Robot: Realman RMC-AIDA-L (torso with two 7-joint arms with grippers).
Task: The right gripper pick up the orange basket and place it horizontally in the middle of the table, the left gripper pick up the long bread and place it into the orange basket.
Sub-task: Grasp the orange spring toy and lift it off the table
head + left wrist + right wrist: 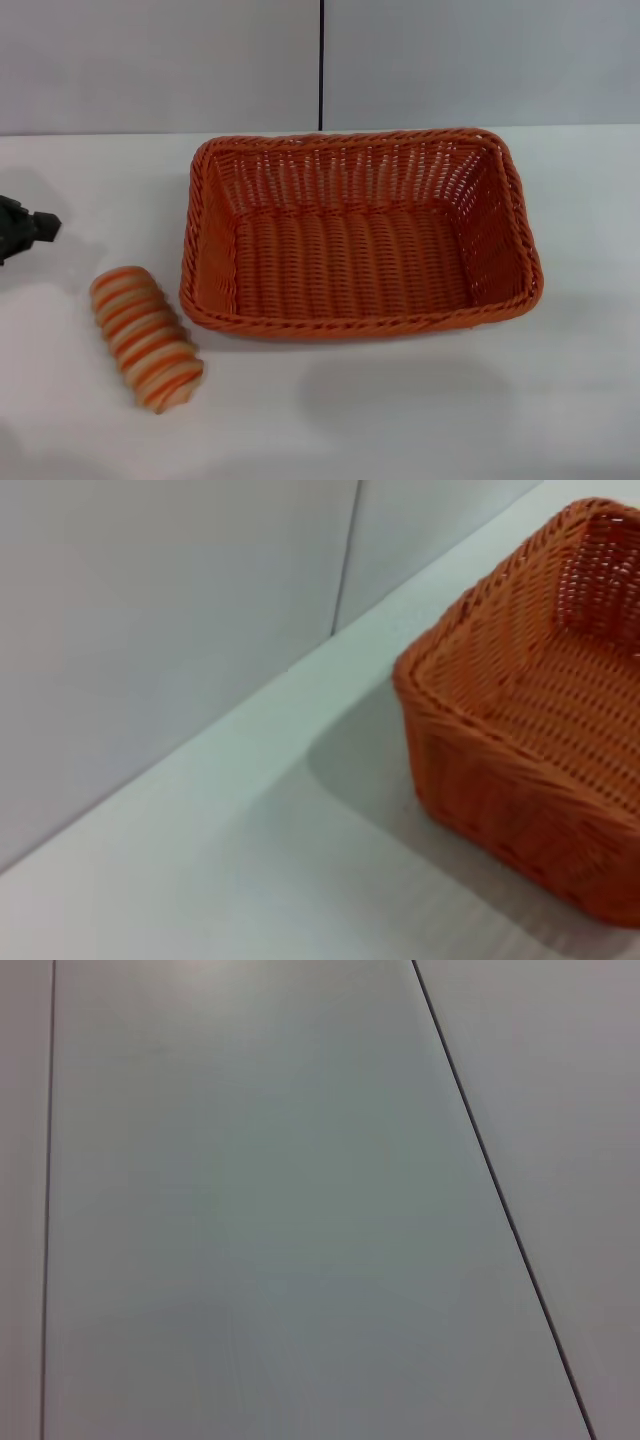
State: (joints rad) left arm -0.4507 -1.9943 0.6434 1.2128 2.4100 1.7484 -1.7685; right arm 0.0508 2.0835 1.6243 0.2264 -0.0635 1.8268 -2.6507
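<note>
The orange basket point(360, 235) lies lengthwise across the middle of the white table point(420, 410), empty inside; one of its corners point(530, 730) also fills part of the left wrist view. The long bread point(146, 337), striped orange and cream, rests on the table just left of the basket's near corner, apart from it. My left gripper point(25, 228) pokes in at the left edge of the head view, beyond the bread and clear of it. My right gripper does not show in any view; the right wrist view holds only grey wall panels.
A grey wall point(160, 60) with a dark vertical seam point(321, 65) rises behind the table. Bare tabletop lies in front of the basket and to its right.
</note>
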